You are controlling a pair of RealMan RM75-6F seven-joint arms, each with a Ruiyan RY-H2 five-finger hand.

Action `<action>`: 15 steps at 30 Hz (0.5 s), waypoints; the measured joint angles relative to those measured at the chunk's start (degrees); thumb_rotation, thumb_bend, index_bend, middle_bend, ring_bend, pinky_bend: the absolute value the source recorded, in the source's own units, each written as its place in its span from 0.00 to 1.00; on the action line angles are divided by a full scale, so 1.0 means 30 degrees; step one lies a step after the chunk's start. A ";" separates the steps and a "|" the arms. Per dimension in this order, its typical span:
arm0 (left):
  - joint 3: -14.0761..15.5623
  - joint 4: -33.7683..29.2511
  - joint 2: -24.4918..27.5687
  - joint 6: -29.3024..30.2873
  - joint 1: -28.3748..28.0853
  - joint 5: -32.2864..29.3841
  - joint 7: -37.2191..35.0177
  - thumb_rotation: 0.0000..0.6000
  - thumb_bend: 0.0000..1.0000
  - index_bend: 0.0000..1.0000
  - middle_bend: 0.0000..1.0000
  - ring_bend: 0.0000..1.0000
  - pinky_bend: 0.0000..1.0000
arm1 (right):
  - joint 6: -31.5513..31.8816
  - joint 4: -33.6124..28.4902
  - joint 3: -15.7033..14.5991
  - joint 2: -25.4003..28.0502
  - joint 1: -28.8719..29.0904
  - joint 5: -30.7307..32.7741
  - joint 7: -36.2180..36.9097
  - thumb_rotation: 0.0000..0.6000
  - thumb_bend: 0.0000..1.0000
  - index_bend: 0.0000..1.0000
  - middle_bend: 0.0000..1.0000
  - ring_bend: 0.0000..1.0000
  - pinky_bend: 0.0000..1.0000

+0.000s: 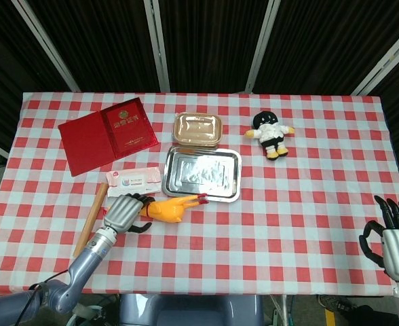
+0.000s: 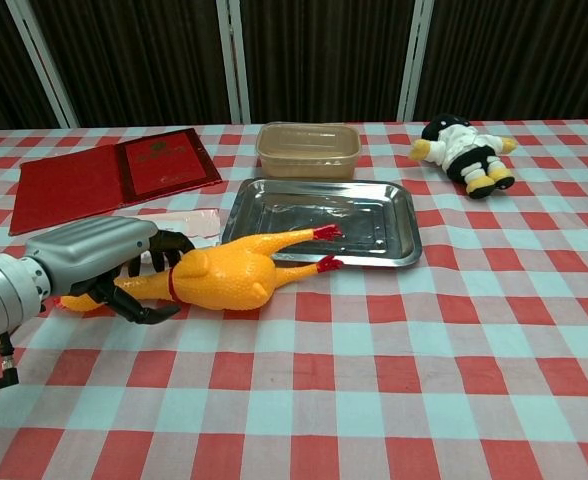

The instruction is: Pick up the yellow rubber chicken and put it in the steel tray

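The yellow rubber chicken (image 1: 169, 209) (image 2: 222, 278) lies on its side on the checked cloth, its red feet resting on the front rim of the steel tray (image 1: 235, 178) (image 2: 406, 232). My left hand (image 1: 123, 212) (image 2: 92, 260) straddles the chicken's neck, with the fingers curved over the far side and the thumb on the near side. There is still a gap around the neck, and the chicken rests on the table. My right hand (image 1: 393, 238) hangs off the table's front right corner with its fingers spread and nothing in it. The tray holds nothing.
A white packet (image 1: 133, 179) (image 2: 189, 222) and a wooden stick (image 1: 91, 219) lie by my left hand. A red booklet (image 1: 108, 133) (image 2: 114, 175) is at the back left. A tan plastic box (image 1: 198, 129) (image 2: 308, 148) sits behind the tray, and a plush doll (image 1: 272, 134) (image 2: 464, 144) lies at the back right.
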 measured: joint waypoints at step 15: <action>0.0717 0.1192 -0.0423 0.0241 -0.0208 0.0897 -0.1125 1.00 0.43 0.33 0.41 0.37 0.47 | -0.0213 -0.0162 0.0019 0.0019 0.0041 0.0106 -0.0037 1.00 0.41 0.07 0.09 0.06 0.01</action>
